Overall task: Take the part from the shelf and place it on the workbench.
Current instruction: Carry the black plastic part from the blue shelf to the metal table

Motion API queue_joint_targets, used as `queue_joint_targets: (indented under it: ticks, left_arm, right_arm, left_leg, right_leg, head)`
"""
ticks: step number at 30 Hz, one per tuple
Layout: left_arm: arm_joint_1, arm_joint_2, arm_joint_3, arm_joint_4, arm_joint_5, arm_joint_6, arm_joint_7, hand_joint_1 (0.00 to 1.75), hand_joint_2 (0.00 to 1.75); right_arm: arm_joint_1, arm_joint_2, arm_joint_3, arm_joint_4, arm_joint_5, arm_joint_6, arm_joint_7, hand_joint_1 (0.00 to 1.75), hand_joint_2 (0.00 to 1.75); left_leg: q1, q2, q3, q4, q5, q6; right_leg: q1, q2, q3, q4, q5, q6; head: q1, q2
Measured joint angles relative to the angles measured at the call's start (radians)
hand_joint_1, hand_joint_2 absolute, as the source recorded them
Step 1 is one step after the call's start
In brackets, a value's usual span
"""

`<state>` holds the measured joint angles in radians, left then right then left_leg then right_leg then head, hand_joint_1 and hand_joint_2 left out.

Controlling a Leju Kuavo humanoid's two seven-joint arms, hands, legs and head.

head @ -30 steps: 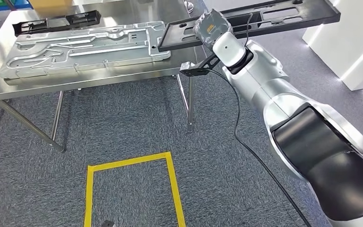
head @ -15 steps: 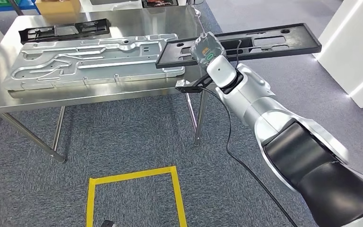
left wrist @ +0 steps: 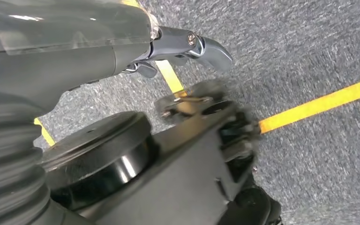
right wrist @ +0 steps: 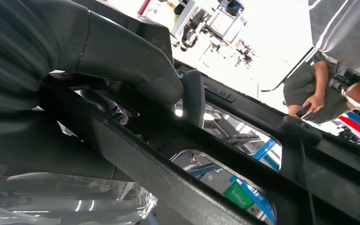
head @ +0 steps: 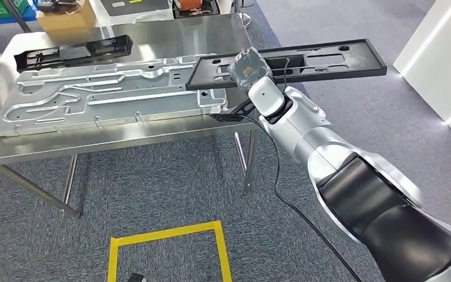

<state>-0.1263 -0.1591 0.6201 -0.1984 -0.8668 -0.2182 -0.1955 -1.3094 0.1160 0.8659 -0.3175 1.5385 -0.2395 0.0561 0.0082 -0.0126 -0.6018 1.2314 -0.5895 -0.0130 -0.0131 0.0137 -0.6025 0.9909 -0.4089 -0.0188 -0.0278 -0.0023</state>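
A steel workbench on grey carpet is seen; the black part is gripped by the right hand; the left hand cannot be judged.

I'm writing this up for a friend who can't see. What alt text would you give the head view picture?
A silver robot arm reaches forward, its robot hand holding a long black plastic part partly over the edge of a steel workbench. On the workbench lie a large grey metal plate and another black part; yellow tape marks the grey carpet below.

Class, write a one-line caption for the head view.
Right hand holds a black part over the workbench edge, beside a silver plate.
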Motion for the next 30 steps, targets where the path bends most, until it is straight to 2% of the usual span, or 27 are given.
queue_joint_targets:
  ticks: [1,2,3,4,5,6,8,9,10,11,13,14,15,16,17,19,20,21,22,23,24,26,27,28,29,30]
  left_arm:
    - [0.003,0.0,0.0,0.0,-0.002,0.0,0.001,0.0,1.75]
    - [0.006,0.0,0.0,0.0,-0.004,0.0,0.002,0.0,1.75]
    - [0.01,-0.001,0.001,0.0,-0.006,0.0,0.003,0.0,1.75]
    - [0.011,-0.002,0.001,0.0,-0.006,-0.001,0.004,0.0,1.75]
    - [0.011,-0.003,0.001,0.001,-0.006,-0.002,0.004,0.0,1.75]
    - [0.011,-0.004,0.001,0.001,-0.007,-0.002,0.005,0.0,1.75]
    - [0.006,-0.004,0.001,0.001,-0.007,-0.003,0.005,0.0,1.75]
    - [0.004,-0.004,0.001,0.001,-0.007,-0.003,0.005,0.0,1.75]
    - [0.002,-0.004,0.001,0.001,-0.007,-0.003,0.005,0.0,1.75]
    - [0.001,-0.004,0.001,0.001,-0.007,-0.003,0.005,0.0,1.75]
    - [-0.001,-0.004,0.002,0.001,-0.007,-0.003,0.005,0.0,1.75]
    - [0.0,-0.004,0.002,0.001,-0.007,-0.004,0.006,0.0,1.75]
    - [0.001,-0.005,0.002,0.001,-0.008,-0.004,0.006,0.0,1.75]
    - [0.003,-0.005,0.002,0.001,-0.009,-0.005,0.007,0.0,1.75]
    - [0.004,-0.007,0.002,0.001,-0.01,-0.006,0.008,0.0,1.75]
    - [0.007,-0.012,0.002,0.002,-0.012,-0.006,0.009,0.0,1.75]
    - [0.005,-0.014,0.002,0.003,-0.012,-0.006,0.009,0.0,1.75]
    - [0.003,-0.016,0.002,0.005,-0.013,-0.006,0.01,0.0,1.75]
    - [0.001,-0.018,0.002,0.006,-0.014,-0.007,0.011,0.0,1.75]
    - [-0.001,-0.017,0.002,0.006,-0.014,-0.006,0.012,0.0,1.75]
    - [-0.002,-0.017,0.002,0.006,-0.014,-0.006,0.012,0.0,1.75]
    - [-0.002,-0.016,0.002,0.005,-0.014,-0.005,0.012,0.0,1.75]
    - [-0.002,-0.016,0.002,0.005,-0.013,-0.005,0.012,0.0,1.75]
    - [-0.001,-0.015,0.002,0.005,-0.013,-0.004,0.011,0.0,1.75]
    - [0.001,-0.015,0.002,0.005,-0.013,-0.004,0.011,0.0,1.75]
    - [0.003,-0.015,0.002,0.005,-0.012,-0.003,0.011,0.0,1.75]
  right_arm:
    - [0.007,0.003,0.0,0.001,0.002,0.001,0.002,1.75,1.75]
    - [0.014,0.006,0.0,0.001,0.004,0.002,0.004,1.75,1.75]
    - [0.019,0.008,0.0,0.002,0.005,0.003,0.006,1.75,1.75]
    - [0.021,0.01,0.0,0.002,0.005,0.004,0.007,1.75,1.75]
    - [0.023,0.012,0.0,0.003,0.006,0.005,0.008,1.75,1.75]
    - [0.024,0.013,0.0,0.003,0.006,0.005,0.009,1.75,1.75]
    - [0.021,0.014,0.0,0.003,0.006,0.006,0.011,1.75,1.75]
    - [0.019,0.014,-0.001,0.003,0.006,0.006,0.012,1.75,1.75]
    - [0.017,0.014,-0.001,0.002,0.006,0.006,0.013,1.75,1.75]
    - [0.017,0.014,-0.001,0.002,0.006,0.006,0.013,1.75,1.75]
    - [0.021,0.014,-0.001,0.003,0.006,0.006,0.014,1.75,1.75]
    - [0.025,0.014,-0.001,0.003,0.006,0.007,0.014,1.75,1.75]
    - [0.028,0.014,-0.001,0.004,0.006,0.008,0.014,1.75,1.75]
    - [0.03,0.014,-0.001,0.004,0.007,0.009,0.014,1.75,1.75]
    - [0.031,0.013,-0.001,0.005,0.007,0.009,0.014,1.75,1.75]
    - [0.034,0.01,-0.001,0.007,0.007,0.01,0.015,1.75,1.75]
    - [0.037,0.008,-0.001,0.008,0.007,0.01,0.015,1.75,1.75]
    - [0.04,0.008,-0.001,0.009,0.007,0.011,0.016,1.75,1.75]
    - [0.041,0.008,-0.002,0.009,0.007,0.01,0.016,1.75,1.75]
    - [0.04,0.008,-0.003,0.008,0.007,0.01,0.016,1.75,1.75]
    - [0.039,0.008,-0.004,0.008,0.007,0.01,0.017,1.75,1.75]
    - [0.038,0.009,-0.006,0.006,0.007,0.009,0.019,1.75,1.75]
    - [0.042,0.01,-0.006,0.007,0.007,0.009,0.019,1.75,1.75]
    - [0.047,0.011,-0.006,0.007,0.007,0.01,0.019,1.75,1.75]
    - [0.053,0.011,-0.006,0.007,0.007,0.01,0.018,1.75,1.75]
    - [0.059,0.012,-0.006,0.007,0.007,0.011,0.018,1.75,1.75]
  left_leg:
    - [0.007,0.003,-0.029,-0.018,-0.015,-0.008]
    - [0.014,0.005,-0.05,-0.062,0.001,-0.016]
    - [0.019,0.01,-0.057,-0.129,0.06,-0.021]
    - [0.02,0.015,-0.051,-0.178,0.125,-0.018]
    - [0.017,0.02,-0.044,-0.209,0.173,-0.01]
    - [0.015,0.023,-0.038,-0.223,0.195,0.0]
    - [0.009,0.021,-0.018,-0.226,0.187,0.022]
    - [0.008,0.02,-0.008,-0.228,0.181,0.031]
    - [0.007,0.018,0.004,-0.229,0.175,0.04]
    - [0.005,0.018,0.014,-0.23,0.166,0.046]
    - [0.0,0.015,0.034,-0.23,0.145,0.056]
    - [-0.003,0.013,0.047,-0.23,0.133,0.059]
    - [-0.007,0.009,0.064,-0.23,0.119,0.061]
    - [-0.01,0.006,0.081,-0.23,0.104,0.062]
    - [-0.013,0.003,0.101,-0.231,0.088,0.062]
    - [-0.016,-0.001,0.134,-0.233,0.056,0.06]
    - [-0.017,-0.003,0.148,-0.238,0.041,0.056]
    - [-0.017,-0.005,0.163,-0.243,0.034,0.052]
    - [-0.018,-0.006,0.176,-0.244,0.035,0.046]
    - [-0.018,-0.006,0.176,-0.236,0.043,0.04]
    - [-0.019,-0.004,0.167,-0.206,0.063,0.034]
    - [-0.017,-0.002,0.099,-0.092,0.094,0.024]
    - [-0.014,-0.001,0.055,-0.032,0.086,0.021]
    - [-0.011,0.0,0.012,0.01,0.055,0.018]
    - [-0.007,0.0,-0.024,0.028,0.006,0.013]
    - [-0.004,0.001,-0.052,0.023,-0.042,0.007]
  right_leg:
    - [-0.003,0.001,0.022,0.0,-0.019,0.005]
    - [-0.007,0.001,0.044,0.0,-0.039,0.011]
    - [-0.009,0.001,0.064,0.001,-0.057,0.017]
    - [-0.01,0.003,0.075,0.002,-0.07,0.025]
    - [-0.01,0.004,0.084,0.001,-0.082,0.033]
    - [-0.01,0.006,0.093,0.004,-0.089,0.042]
    - [-0.014,0.004,0.097,0.025,-0.088,0.057]
    - [-0.015,0.001,0.083,0.058,-0.079,0.06]
    - [-0.017,-0.001,0.053,0.105,-0.075,0.06]
    - [-0.017,-0.004,0.01,0.164,-0.079,0.06]
    - [-0.012,-0.006,-0.086,0.275,-0.122,0.058]
    - [-0.008,-0.007,-0.125,0.302,-0.15,0.056]
    - [-0.004,-0.007,-0.15,0.301,-0.17,0.053]
    - [0.001,-0.007,-0.163,0.273,-0.17,0.047]
    - [0.009,-0.007,-0.166,0.22,-0.14,0.035]
    - [0.03,-0.004,-0.155,0.086,0.008,0.007]
    - [0.04,-0.001,-0.147,0.04,0.071,-0.005]
    - [0.046,0.001,-0.138,0.013,0.11,-0.013]
    - [0.047,0.003,-0.128,0.004,0.109,-0.019]
    - [0.044,0.001,-0.111,-0.004,0.097,-0.024]
    - [0.04,0.0,-0.093,-0.014,0.087,-0.028]
    - [0.032,0.0,-0.051,-0.034,0.068,-0.032]
    - [0.029,0.001,-0.03,-0.041,0.054,-0.031]
    - [0.027,0.002,-0.009,-0.045,0.038,-0.029]
    - [0.024,0.002,0.014,-0.047,0.021,-0.026]
    - [0.021,0.002,0.036,-0.048,0.002,-0.023]
  head:
    - [0.0,0.0]
    - [0.0,0.0]
    - [0.0,0.0]
    - [0.0,0.0]
    - [0.0,0.0]
    - [0.0,0.0]
    - [0.0,0.0]
    - [0.0,0.0]
    - [0.0,0.0]
    - [0.0,0.0]
    - [0.0,0.0]
    - [0.0,0.0]
    - [0.0,0.0]
    - [0.0,0.0]
    - [0.0,0.0]
    - [0.0,0.0]
    - [0.001,0.0]
    - [0.001,0.0]
    - [0.002,0.0]
    - [0.003,0.0]
    - [0.003,0.0]
    - [0.003,0.0]
    - [0.003,0.0]
    - [0.003,0.0]
    - [0.003,0.0]
    - [0.003,0.0]
